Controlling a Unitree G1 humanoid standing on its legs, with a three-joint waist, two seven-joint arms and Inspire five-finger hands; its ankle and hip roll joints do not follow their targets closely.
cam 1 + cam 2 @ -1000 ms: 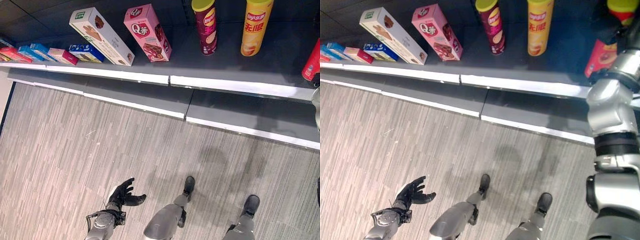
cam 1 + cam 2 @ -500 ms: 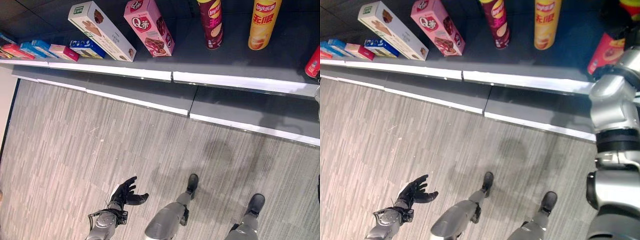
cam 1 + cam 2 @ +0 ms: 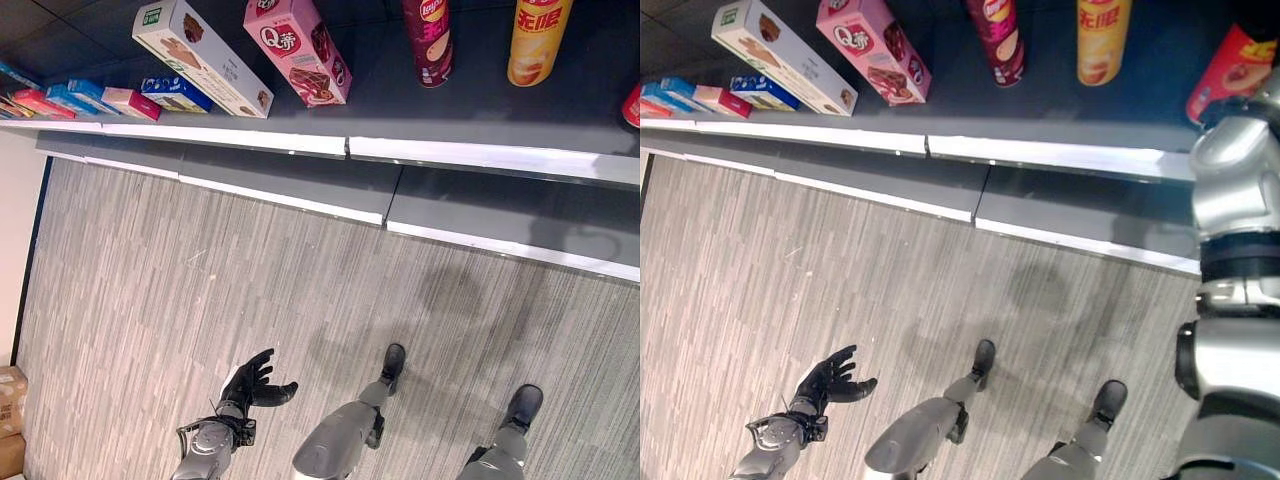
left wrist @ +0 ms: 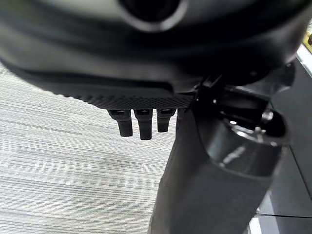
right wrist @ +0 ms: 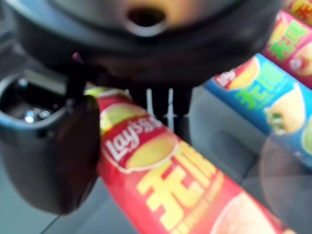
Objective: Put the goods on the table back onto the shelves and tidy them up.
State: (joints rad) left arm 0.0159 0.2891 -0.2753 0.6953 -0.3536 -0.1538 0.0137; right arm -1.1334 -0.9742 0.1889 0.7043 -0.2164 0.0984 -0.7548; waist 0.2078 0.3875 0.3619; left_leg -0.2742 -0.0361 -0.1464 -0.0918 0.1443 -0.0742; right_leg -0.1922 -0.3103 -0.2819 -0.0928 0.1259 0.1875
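Observation:
My right hand (image 5: 46,156) is shut on a red chips can (image 5: 161,180), thumb on one side and fingers (image 5: 168,109) behind it. The same red can (image 3: 1232,72) is upright at the right end of the dark shelf (image 3: 1060,155), where my right arm reaches in. A maroon can (image 3: 428,45) and a yellow can (image 3: 535,40) stand on the shelf, with a pink box (image 3: 297,50) and a white box (image 3: 200,58) further left. My left hand (image 3: 250,385) hangs open low over the floor, holding nothing.
Small blue and pink boxes (image 3: 130,102) lie at the shelf's left end. A blue can (image 5: 253,92) stands beside the red one. A lower shelf ledge (image 3: 300,195) juts out over the grey striped floor (image 3: 150,300). Cardboard boxes (image 3: 10,420) sit at the far left.
The whole view has shifted, so the shelf and its goods sit higher in the picture. The left hand keeps its pose and the right hand stays on the red can.

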